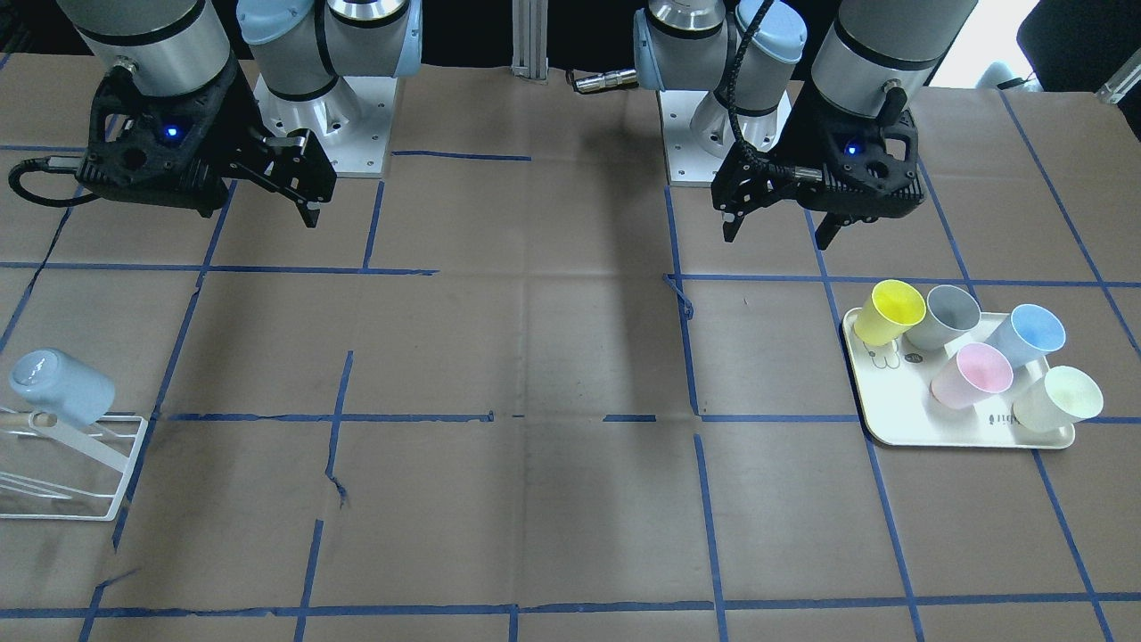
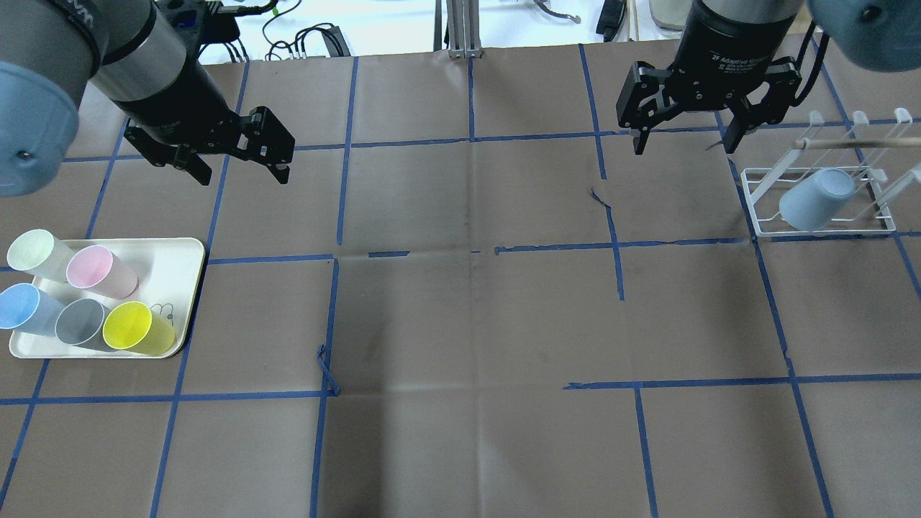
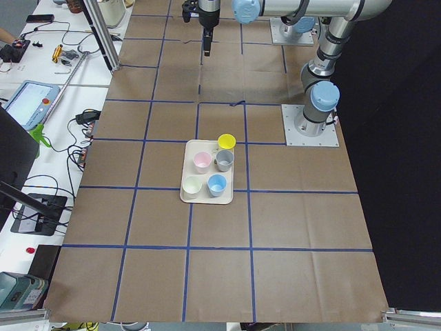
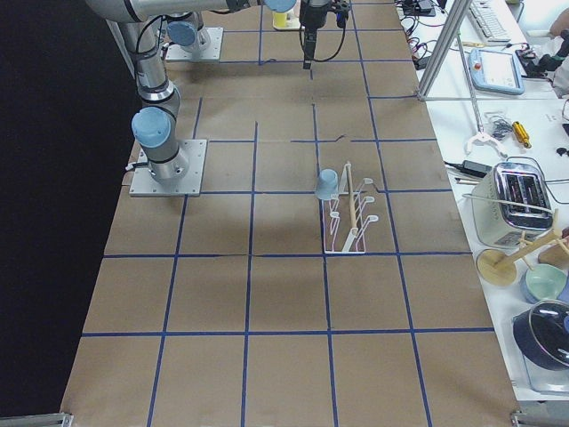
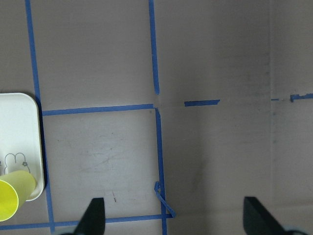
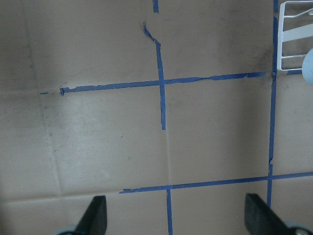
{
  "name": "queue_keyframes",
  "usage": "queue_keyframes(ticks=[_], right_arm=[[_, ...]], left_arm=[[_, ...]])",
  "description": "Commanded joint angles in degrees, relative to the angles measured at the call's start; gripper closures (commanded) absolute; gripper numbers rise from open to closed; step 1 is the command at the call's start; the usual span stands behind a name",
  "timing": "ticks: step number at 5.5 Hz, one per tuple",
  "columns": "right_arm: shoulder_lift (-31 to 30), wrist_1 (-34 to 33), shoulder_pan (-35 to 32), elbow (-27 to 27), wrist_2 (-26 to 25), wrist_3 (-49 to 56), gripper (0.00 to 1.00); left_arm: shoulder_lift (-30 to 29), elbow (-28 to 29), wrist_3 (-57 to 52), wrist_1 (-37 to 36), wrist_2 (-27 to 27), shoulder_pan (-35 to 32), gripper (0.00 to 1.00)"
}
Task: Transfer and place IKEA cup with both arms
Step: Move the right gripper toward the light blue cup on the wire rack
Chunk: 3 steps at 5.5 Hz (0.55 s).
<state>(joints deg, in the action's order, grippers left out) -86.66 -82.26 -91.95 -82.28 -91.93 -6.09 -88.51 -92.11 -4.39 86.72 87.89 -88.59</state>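
Observation:
One light-blue IKEA cup [image 2: 817, 198] sits upside down and tilted on a peg of the white wire rack [image 2: 820, 226] at the right; it also shows in the front view [image 1: 62, 386]. A second light-blue cup [image 2: 25, 309] stands on the cream tray [image 2: 180, 252] at the left. My left gripper [image 2: 242, 176] is open and empty, in the air beyond the tray. My right gripper [image 2: 683, 147] is open and empty, in the air just left of the rack. Neither gripper touches a cup.
On the tray with the blue cup stand a pink cup [image 2: 101, 272], a grey cup [image 2: 80, 321], a yellow cup [image 2: 137, 329] and a pale green cup [image 2: 36, 253]. Brown paper with blue tape lines covers the table. The arm bases [image 1: 330, 116] stand at the robot's edge.

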Motion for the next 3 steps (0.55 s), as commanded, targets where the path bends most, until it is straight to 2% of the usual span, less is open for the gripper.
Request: queue_keyframes(ticks=[1, 3], right_arm=[[0.0, -0.4, 0.0, -0.6, 0.2, 0.0, 0.0], [-0.2, -0.2, -0.1, -0.6, -0.1, -0.2, 0.0]], left_arm=[[0.0, 0.0, 0.0, -0.1, 0.0, 0.0, 0.01], [0.0, 0.0, 0.0, 0.0, 0.0, 0.0, 0.01]])
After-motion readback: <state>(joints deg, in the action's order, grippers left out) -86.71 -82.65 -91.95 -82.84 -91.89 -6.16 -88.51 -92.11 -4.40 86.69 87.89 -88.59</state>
